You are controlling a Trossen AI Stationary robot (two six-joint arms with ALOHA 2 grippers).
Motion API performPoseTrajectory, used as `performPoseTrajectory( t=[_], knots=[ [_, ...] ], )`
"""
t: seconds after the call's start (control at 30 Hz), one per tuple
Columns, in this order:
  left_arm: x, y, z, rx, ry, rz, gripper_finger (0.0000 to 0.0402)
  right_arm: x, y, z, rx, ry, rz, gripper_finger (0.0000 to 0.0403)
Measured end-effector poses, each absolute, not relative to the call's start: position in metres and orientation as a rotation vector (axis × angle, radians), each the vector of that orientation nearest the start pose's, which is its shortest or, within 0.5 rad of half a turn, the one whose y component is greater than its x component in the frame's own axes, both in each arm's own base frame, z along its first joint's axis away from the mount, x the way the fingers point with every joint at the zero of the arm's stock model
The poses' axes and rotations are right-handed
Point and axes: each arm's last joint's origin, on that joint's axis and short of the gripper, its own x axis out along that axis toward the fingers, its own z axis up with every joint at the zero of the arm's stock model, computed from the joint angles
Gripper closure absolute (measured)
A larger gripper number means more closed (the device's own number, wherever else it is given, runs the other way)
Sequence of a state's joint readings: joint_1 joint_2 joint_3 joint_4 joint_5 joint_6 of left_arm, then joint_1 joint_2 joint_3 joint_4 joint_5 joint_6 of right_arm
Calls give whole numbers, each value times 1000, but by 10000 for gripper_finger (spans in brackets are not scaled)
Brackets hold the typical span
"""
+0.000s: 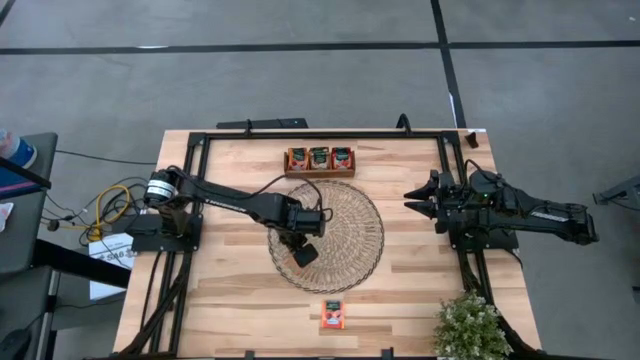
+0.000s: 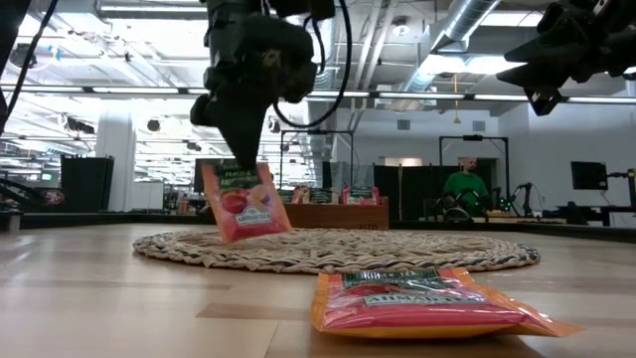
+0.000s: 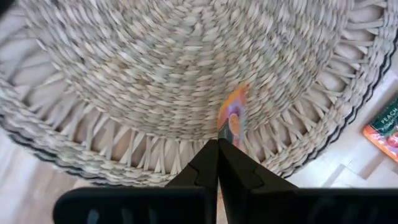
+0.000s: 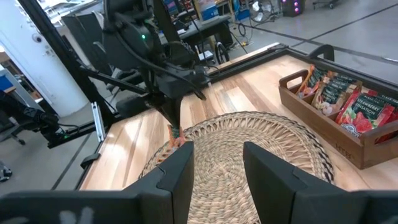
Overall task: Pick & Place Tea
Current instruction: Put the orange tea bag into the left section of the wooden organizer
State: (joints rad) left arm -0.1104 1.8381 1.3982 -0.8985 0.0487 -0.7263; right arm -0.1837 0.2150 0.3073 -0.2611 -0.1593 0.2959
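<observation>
A large round woven mat (image 1: 326,235) lies at the centre of my wooden desk (image 1: 230,300). Above it in the frame, near the desk's far edge, a brown wooden tray (image 1: 320,171) sits apart from the mat. A small green plant (image 1: 470,327) stands at the lower right corner. Yellow cables (image 1: 108,205) coil at the left, off the desk. In the low view, a person in green (image 2: 464,188) sits far behind.

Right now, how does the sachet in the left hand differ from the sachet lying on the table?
The held sachet hangs upright over the mat, pinched at its top edge by the left hand; the loose sachet lies flat on bare wood, off the mat, touched by nothing. Both are red-orange.
</observation>
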Motion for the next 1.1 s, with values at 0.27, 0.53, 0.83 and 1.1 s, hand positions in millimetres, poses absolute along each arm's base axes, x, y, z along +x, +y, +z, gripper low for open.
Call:
performPoseTrajectory(
  t=[0.27, 0.53, 0.83, 1.1],
  knots=[
    [360, -39, 239, -511, 1316, 359, 401, 95, -13, 226, 318, 162, -49, 273],
    [362, -17, 265, -436, 1306, 401, 401, 95, -13, 226, 317, 162, -49, 273],
    [358, 35, 295, -338, 1303, 473, 401, 95, -13, 226, 316, 158, -49, 273],
    [348, 95, 308, -237, 1295, 483, 401, 95, -13, 227, 324, 151, -49, 273]
  ],
)
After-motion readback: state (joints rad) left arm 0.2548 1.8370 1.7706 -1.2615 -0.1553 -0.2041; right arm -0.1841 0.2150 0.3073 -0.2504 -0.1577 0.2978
